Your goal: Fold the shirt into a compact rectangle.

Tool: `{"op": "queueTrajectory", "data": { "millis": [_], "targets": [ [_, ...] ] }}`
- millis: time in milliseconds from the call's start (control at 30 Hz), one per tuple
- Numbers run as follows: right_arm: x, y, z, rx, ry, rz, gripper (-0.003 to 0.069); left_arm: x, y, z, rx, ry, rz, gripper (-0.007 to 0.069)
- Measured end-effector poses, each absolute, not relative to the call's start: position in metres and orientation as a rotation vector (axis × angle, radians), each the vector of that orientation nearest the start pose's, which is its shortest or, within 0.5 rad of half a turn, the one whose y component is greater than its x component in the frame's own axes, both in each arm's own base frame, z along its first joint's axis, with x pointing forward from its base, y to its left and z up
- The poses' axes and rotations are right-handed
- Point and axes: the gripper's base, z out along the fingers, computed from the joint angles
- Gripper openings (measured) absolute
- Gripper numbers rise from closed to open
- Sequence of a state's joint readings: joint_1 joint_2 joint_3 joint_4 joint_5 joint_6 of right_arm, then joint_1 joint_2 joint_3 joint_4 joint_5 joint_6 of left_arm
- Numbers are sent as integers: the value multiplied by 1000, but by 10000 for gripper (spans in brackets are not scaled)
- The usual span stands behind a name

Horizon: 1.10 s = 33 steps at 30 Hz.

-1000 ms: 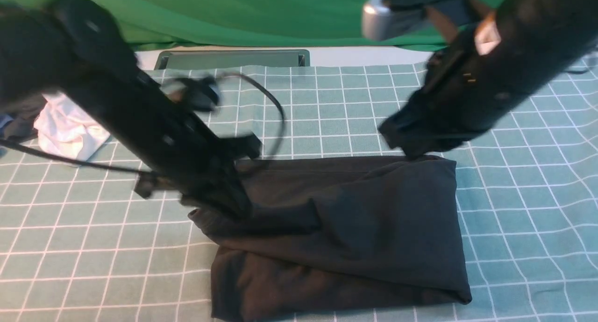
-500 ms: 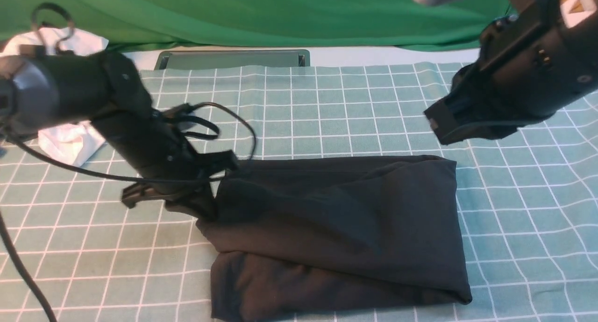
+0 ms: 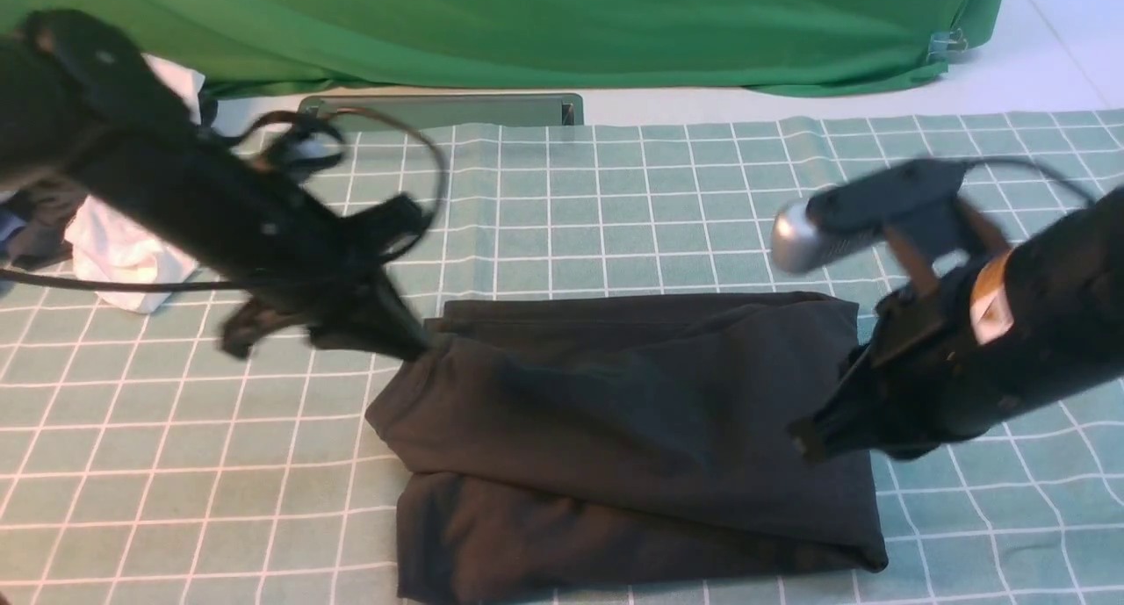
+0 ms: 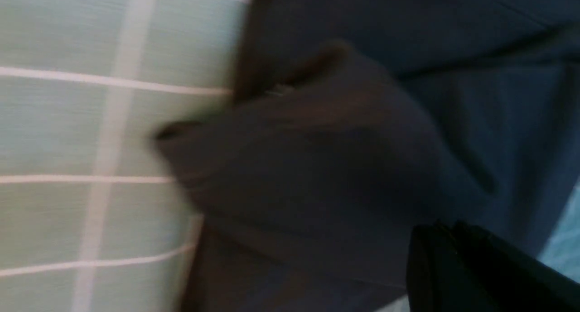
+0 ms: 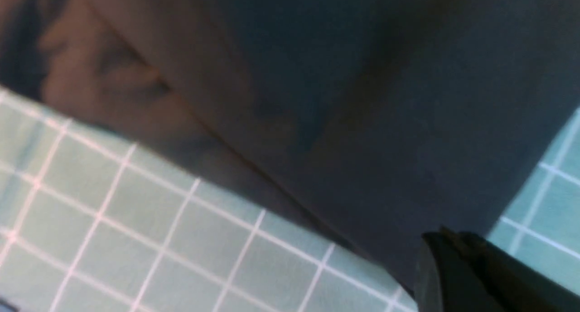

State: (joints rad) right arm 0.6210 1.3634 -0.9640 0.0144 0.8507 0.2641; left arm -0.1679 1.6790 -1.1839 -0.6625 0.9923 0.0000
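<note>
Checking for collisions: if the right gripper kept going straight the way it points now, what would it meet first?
Probably the shirt: the right gripper, shut, points toward its right edge, seemingly well above it, though depth is unclear.

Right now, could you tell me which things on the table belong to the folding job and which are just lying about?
Part of the job:
- black shirt, partly folded
- left gripper, shut above its left edge
- right gripper, shut above its right edge

Lying about:
- white garment
- green backdrop
- grey tray

Backdrop: green drape point(image 3: 544, 25) across the table's far edge
Table cover: teal cloth point(image 3: 632, 201), white grid, slightly wrinkled
Far edge: grey tray point(image 3: 439, 111)
Surface beyond: white
</note>
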Motion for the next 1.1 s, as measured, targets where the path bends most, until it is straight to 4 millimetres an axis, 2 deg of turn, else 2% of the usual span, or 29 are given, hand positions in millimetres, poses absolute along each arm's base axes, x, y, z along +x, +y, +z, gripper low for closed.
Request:
{"op": "queueTrajectory", "data": {
  "millis": [133,200,233,400,500,600,700,767,833,867,900,967,1100],
  "targets": [
    [215,155,239,-439,2782,240,30,317,-143,232,-120,2854,-893,15],
    [216,155,230,-436,2798,232,30,320,-151,226,-114,2843,-880,15],
    [216,155,217,-427,2826,217,30,323,-159,215,-110,2845,-858,15],
    [211,147,175,-406,2928,84,26,331,-153,186,-160,2927,-727,15],
    [207,142,165,-389,2946,35,26,333,-144,182,-172,2943,-667,15],
    [207,140,164,-397,2940,19,25,336,-135,193,-179,2929,-651,15],
    [206,138,166,-406,2942,4,25,341,-123,227,-176,2878,-680,15],
    [201,133,175,-428,2948,-35,25,341,-111,264,-169,2819,-711,15],
    [199,129,188,-446,2935,-59,25,338,-103,289,-166,2779,-727,15],
    [197,126,202,-458,2909,-69,24,335,-98,303,-167,2753,-734,15],
    [197,126,206,-461,2899,-67,24,334,-96,309,-166,2743,-735,15],
    [192,119,240,-480,2821,-67,24,326,-88,335,-162,2681,-738,15],
    [164,94,320,-488,2584,-3,24,309,-76,363,-145,2605,-690,15]
  ]
}}
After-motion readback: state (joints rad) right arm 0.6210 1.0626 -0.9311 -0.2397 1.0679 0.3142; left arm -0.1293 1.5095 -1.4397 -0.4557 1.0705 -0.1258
